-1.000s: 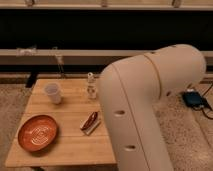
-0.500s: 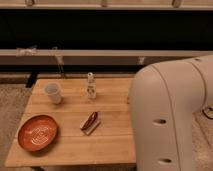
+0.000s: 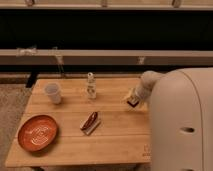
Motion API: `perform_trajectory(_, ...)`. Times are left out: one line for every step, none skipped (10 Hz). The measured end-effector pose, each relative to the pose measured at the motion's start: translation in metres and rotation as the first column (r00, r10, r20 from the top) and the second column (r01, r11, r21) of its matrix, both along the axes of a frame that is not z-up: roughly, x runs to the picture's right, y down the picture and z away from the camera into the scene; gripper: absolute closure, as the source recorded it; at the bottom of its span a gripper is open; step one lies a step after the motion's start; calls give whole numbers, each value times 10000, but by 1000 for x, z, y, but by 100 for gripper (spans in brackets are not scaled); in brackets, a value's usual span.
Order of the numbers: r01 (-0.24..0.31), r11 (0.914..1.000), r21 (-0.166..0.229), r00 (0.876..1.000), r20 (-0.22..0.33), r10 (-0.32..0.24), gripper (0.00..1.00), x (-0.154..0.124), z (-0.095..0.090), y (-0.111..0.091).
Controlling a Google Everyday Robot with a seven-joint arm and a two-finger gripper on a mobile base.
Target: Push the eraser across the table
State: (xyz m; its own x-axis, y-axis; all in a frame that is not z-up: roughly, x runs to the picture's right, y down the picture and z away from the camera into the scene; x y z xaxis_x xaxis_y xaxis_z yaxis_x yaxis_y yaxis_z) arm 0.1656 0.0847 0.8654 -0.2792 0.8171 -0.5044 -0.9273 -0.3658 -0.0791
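The gripper (image 3: 132, 99) has come into view low over the right side of the table (image 3: 115, 145), where half a second ago only the arm's bulk showed; whether it is open or holds anything cannot be told. The oblong red-and-white item mid-table, judged to be the eraser (image 3: 90, 122), lies unmoved, well apart to the gripper's left. This reads as an approach, with no push begun.
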Motion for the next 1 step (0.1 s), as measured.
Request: perform_trajectory(70,10000,10,10000,50,-70,26,-2,0,0)
